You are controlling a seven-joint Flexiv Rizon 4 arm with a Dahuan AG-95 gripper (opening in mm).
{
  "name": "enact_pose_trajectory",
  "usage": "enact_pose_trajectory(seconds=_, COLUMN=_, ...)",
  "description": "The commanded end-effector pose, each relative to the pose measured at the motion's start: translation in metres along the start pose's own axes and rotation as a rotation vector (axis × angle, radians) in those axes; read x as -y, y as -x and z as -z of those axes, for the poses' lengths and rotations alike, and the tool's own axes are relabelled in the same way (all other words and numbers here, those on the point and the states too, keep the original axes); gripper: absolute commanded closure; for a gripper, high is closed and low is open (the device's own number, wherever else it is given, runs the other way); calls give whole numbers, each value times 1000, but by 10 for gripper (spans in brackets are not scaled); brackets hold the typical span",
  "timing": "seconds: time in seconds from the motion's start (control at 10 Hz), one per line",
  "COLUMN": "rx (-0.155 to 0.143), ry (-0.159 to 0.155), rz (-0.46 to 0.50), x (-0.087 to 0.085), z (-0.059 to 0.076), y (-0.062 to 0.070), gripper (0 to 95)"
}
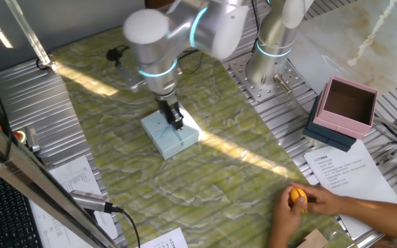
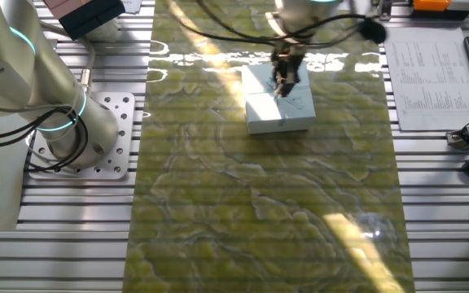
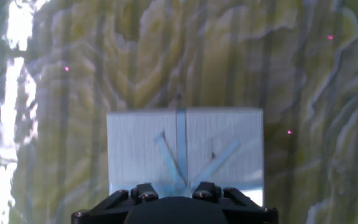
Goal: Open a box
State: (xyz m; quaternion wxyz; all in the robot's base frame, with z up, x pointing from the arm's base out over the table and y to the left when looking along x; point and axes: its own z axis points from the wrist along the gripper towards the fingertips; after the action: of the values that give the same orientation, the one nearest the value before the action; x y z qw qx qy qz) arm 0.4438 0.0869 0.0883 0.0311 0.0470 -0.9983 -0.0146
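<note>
Pale blue gift box sits lid-on near the middle of the green marbled mat, and the gripper is right down on its ribbon bow. Fingers closed or apart? Apart. Lifting the lid remains.

The small pale blue box looks like matt, finely textured card with a smooth blue ribbon. The green marbled mat is glossy, glare everywhere, over a ribbed bare-metal table.
</note>
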Motion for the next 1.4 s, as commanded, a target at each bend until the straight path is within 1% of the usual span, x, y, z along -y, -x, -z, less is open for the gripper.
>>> enact_pose_trajectory(seconds=0.1, rx=-8, ry=-6, rz=8, x=0, z=-3, y=0, gripper=380)
enact_pose_trajectory(seconds=0.4, rx=-8, ry=-15, rz=4, x=1, z=-4, y=-1, gripper=380)
enact_pose_trajectory(seconds=0.6, rx=-9, ry=-15, rz=21, x=10, z=-6, y=0, gripper=380)
enact_pose_trajectory(seconds=1.0, rx=-12, ry=-12, rz=22, x=10, z=-7, y=0, gripper=380)
enact_pose_trajectory(seconds=1.1, rx=-10, ry=-13, rz=21, x=10, z=-8, y=0, gripper=570)
enact_pose_trajectory(seconds=1.2, rx=-9, ry=-14, rz=18, x=10, z=-10, y=0, gripper=570)
enact_pose_trajectory(seconds=1.4, rx=-6, ry=-16, rz=15, x=10, z=-11, y=1, gripper=950)
